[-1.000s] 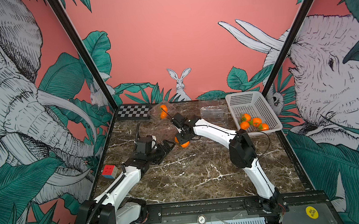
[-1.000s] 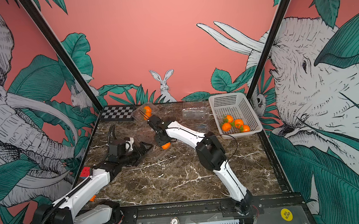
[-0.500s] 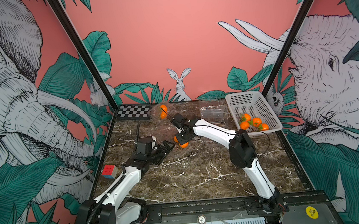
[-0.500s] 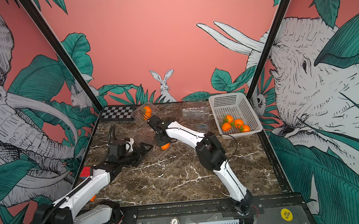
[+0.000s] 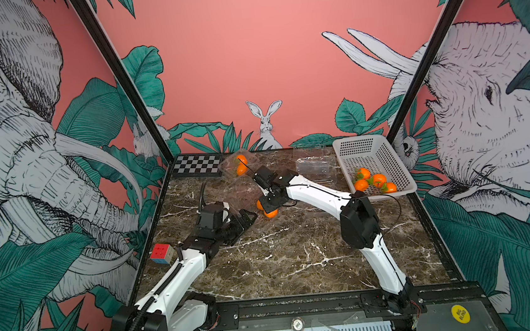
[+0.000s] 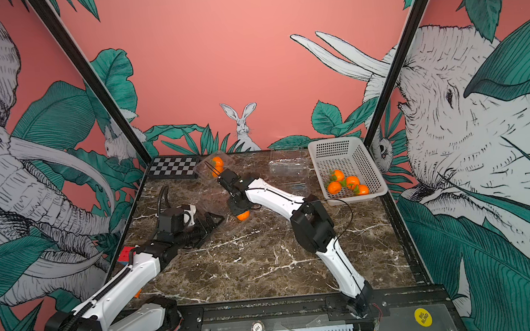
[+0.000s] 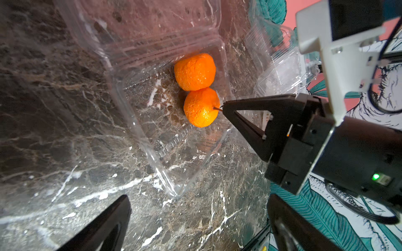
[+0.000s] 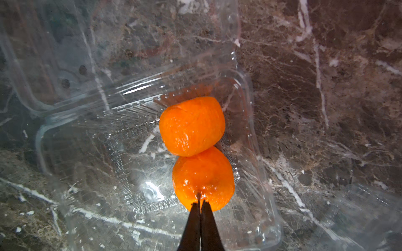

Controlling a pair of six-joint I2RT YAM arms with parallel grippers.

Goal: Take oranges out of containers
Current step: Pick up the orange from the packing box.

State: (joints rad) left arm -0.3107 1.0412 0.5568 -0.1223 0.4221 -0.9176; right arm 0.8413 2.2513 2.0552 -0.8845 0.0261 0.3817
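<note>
Right gripper [image 8: 200, 203] pinched shut on stem [image 8: 198, 196] of orange [image 8: 203, 173] inside open clamshell [image 8: 104, 165]; second orange [image 8: 191, 126] touching beyond. Left gripper [image 7: 198, 201] wide, empty. Next: gentle lift clear.

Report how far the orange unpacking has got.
Done: four oranges lie in the white basket; an empty box sits beside it. In hand: the right hand pinches one orange's stem in the open box. Still to do: both its fruit, plus two in the back box.

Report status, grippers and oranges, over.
Right gripper shut on orange stem, inside open container. Left gripper open, alongside. Second orange touching it.
</note>
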